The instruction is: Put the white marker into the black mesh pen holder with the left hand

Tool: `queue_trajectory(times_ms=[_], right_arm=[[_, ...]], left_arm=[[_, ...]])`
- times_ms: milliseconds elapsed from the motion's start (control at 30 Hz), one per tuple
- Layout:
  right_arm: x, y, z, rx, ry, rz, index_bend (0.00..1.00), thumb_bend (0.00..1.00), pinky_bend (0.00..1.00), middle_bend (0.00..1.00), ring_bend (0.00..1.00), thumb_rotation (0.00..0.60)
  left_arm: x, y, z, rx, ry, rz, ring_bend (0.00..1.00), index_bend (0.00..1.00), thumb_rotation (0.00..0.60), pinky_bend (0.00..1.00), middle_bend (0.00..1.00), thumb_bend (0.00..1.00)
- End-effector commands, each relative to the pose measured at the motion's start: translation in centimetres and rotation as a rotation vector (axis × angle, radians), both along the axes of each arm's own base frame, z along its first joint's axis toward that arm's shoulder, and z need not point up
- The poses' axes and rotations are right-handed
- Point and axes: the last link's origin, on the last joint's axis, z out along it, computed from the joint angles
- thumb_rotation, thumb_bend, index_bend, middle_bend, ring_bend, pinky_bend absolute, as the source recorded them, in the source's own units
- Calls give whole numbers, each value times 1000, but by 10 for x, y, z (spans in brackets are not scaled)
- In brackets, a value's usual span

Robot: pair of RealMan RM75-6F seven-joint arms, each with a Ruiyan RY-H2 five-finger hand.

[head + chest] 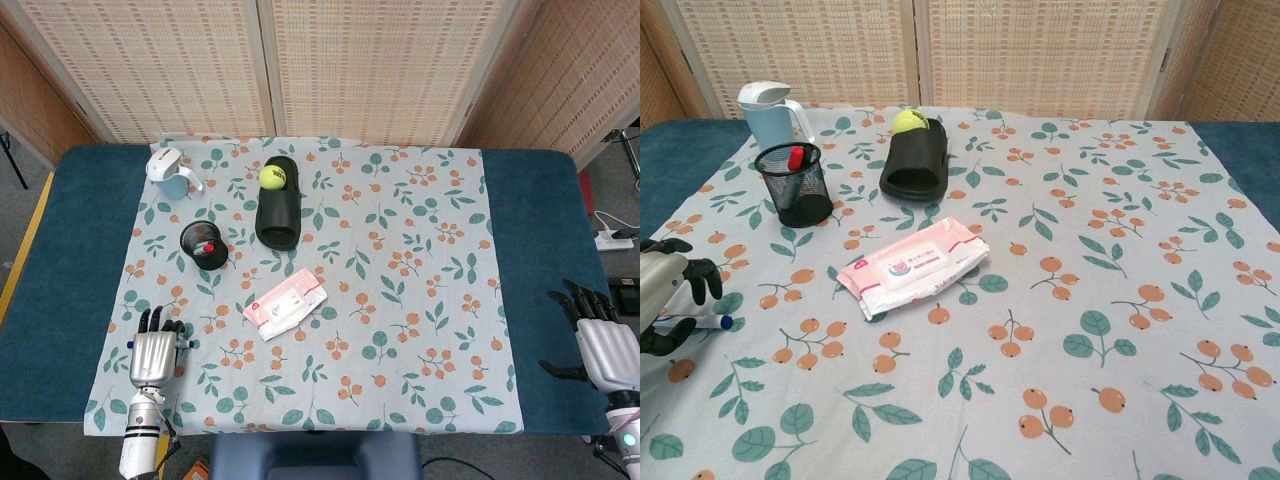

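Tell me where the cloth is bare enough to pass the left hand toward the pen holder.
Bare cloth runs from the left hand up to the black mesh pen holder, left of the wipes pack. Further back it is crowded: the white jug and the slipper carrying the tennis ball flank the holder. The cloth's right half is free.

My left robot hand (662, 295) sits at the surface's left edge, its dark fingers (695, 275) curled above the white marker (695, 322), which lies flat on the floral cloth (1060, 250) with its blue cap pointing right. Whether I touch the marker, I cannot tell. Toward the far left corner stands the black mesh pen holder (795, 186) with a red pen (795, 158) in it.
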Motion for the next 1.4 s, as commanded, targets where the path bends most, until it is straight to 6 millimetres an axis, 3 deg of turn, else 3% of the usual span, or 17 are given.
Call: queue_trajectory(times_ms=[33, 1033, 1233, 1400], right_arm=[[0, 0, 0, 0, 1, 2, 162, 0, 0, 0, 7, 600], [0, 1, 1, 4, -4, -1, 162, 0, 0, 0, 7, 600], [0, 1, 2, -5, -5, 0, 163, 0, 0, 0, 9, 600], [0, 2, 4, -16, -11, 7, 163, 0, 0, 0, 9, 600]], left_arm=[[0, -1, 0, 0, 1, 2, 101, 431, 600, 113, 415, 392], [-7, -2, -6, 10, 45, 11, 132, 495, 600, 120, 487, 394], [2, -1, 6, 67, 48, -34, 139, 498, 600, 125, 489, 393], [18, 10, 38, 148, -9, -123, 143, 499, 600, 131, 489, 394]])
